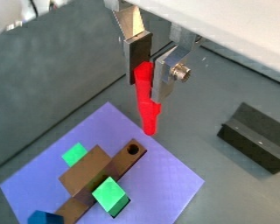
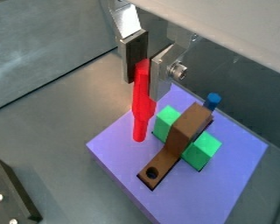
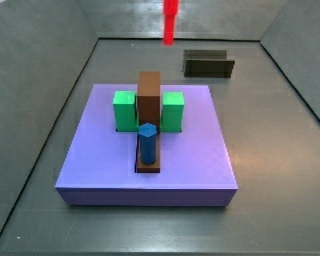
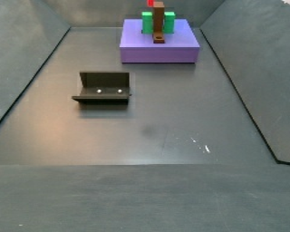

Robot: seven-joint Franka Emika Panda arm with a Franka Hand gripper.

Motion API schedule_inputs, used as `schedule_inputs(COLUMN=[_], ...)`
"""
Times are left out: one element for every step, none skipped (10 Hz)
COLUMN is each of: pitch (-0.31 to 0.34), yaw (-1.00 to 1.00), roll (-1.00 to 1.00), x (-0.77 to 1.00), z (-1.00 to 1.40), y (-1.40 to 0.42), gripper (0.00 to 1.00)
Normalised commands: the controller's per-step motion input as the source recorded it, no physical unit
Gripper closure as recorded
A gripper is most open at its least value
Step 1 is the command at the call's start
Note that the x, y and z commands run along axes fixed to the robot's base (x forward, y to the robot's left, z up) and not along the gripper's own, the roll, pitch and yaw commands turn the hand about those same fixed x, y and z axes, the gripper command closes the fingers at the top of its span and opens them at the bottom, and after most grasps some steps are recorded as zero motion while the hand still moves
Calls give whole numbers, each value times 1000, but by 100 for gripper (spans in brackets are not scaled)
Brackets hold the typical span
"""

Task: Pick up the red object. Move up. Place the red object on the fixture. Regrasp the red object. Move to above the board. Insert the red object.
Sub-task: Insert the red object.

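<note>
The board (image 1: 166, 179) lies under me, far from the fixture (image 4: 102, 87). My gripper (image 1: 146, 66) hangs high above the board, squeezed tight on the top of the red object (image 1: 147, 109). I should go straight down, keeping the red object upright over the brown bar's hole (image 1: 133, 150). I see no writing anywhere

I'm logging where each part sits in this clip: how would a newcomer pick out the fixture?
Start from the large lavender-purple square board at one end of the grey floor. Off it, alone on bare floor, stands the fixture, a small dark block with a raised back wall. Unlike the red peg clamped in the gripper above the board, it is untouched.
</note>
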Motion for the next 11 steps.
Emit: schedule_inputs(pitch=[-366,-140,0,0,33,69,60,13,6,-10,-56], yaw=[263,169,83,0,0,-11,-106,-66,-86,-126,-129], roll=[-83,0,0,0,-76,-84,-29,-57,-86,-179,-127], x=[-309,57,260,103,94,100,0,-60,-100,-249,-306], z=[-446,-503,-694,-803,-811,-606,-189,-74,0,0,-17], y=[0,-154,-151,-77,-49,0,54,69,57,111,83], gripper=[100,100,100,100,100,100,100,100,100,100,100])
